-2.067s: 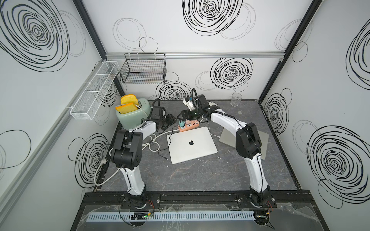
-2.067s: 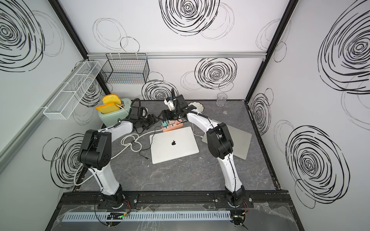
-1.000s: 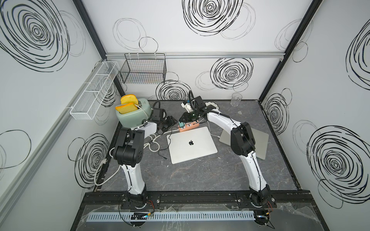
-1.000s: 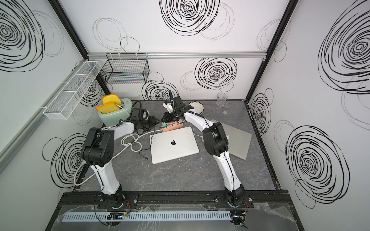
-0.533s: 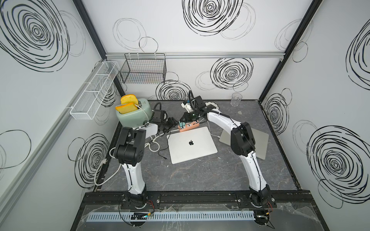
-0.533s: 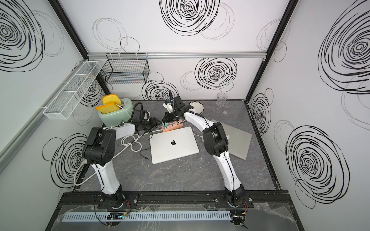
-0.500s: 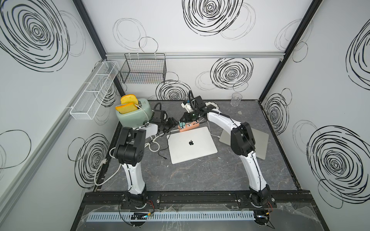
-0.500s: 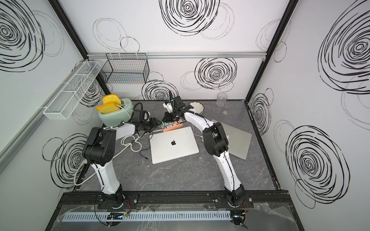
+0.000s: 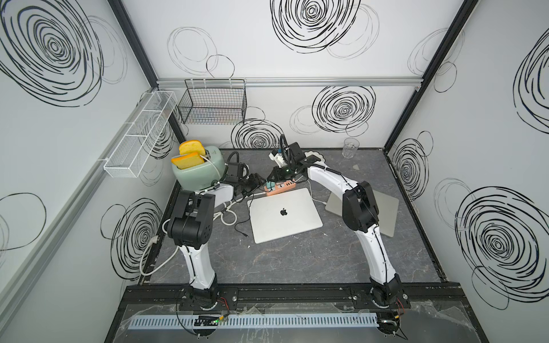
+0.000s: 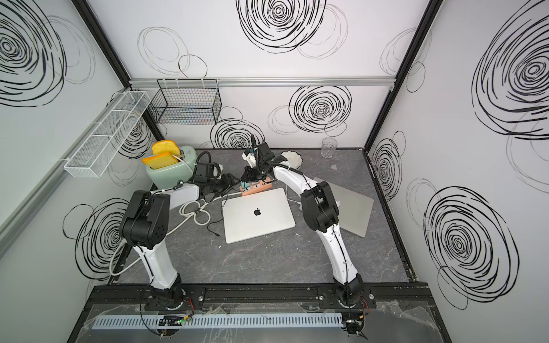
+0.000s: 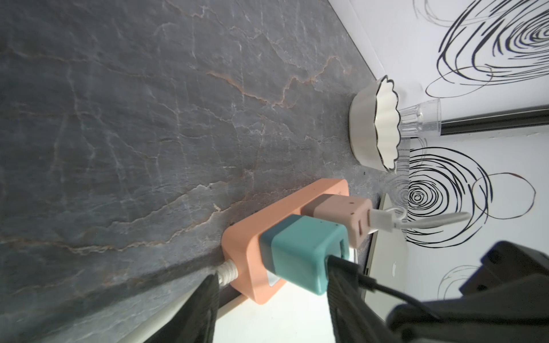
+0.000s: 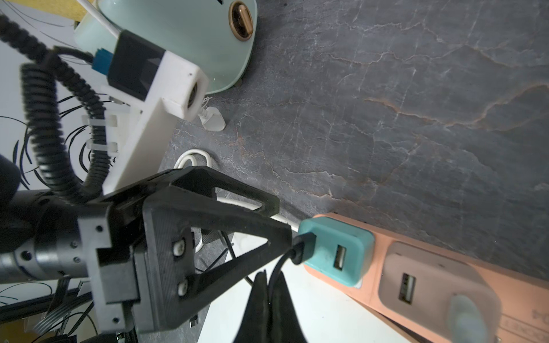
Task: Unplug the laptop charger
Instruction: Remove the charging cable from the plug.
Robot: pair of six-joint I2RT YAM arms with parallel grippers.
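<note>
Two charger blocks are plugged into an orange power strip (image 9: 282,187) (image 11: 246,234) behind the shut silver laptop (image 9: 283,215). The teal block (image 11: 300,255) (image 12: 335,249) carries a black cable (image 12: 277,267). The beige block (image 11: 335,213) carries a white cable towards the laptop's right edge. My right gripper (image 12: 269,279) is shut on the black cable just below its plug. My left gripper (image 11: 273,308) is open across the strip's cord end, one fingertip (image 12: 286,236) touching the teal block beside the plug. Both grippers meet over the strip in both top views.
A mint toaster (image 9: 197,169) with bread stands behind my left arm, with a looped white cord (image 9: 227,213) on the table near it. A second grey laptop (image 9: 384,212) lies at the right. A scalloped white dish (image 11: 374,127) and a glass (image 9: 350,147) stand by the back wall.
My right gripper came down to the strip and closed on the black cable. My left arm moved to the right until its fingers stood at the teal block.
</note>
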